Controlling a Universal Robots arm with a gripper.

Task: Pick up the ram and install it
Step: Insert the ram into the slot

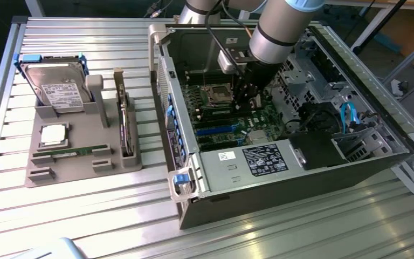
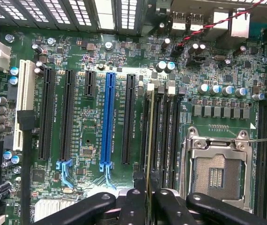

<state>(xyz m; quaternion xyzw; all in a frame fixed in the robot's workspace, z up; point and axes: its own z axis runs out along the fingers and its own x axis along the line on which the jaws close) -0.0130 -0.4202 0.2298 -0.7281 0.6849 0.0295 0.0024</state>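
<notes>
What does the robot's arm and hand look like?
The arm is a thick, round silver-grey tube with a black band around it. A thin black cable runs down beside it. The hand is shiny black, with chunky rounded links and two slim fingers.

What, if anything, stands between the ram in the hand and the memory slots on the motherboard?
Nothing visible does. The hand is shut on the ram, which is held edge-on and lined up along the memory slots beside the processor socket.
</notes>
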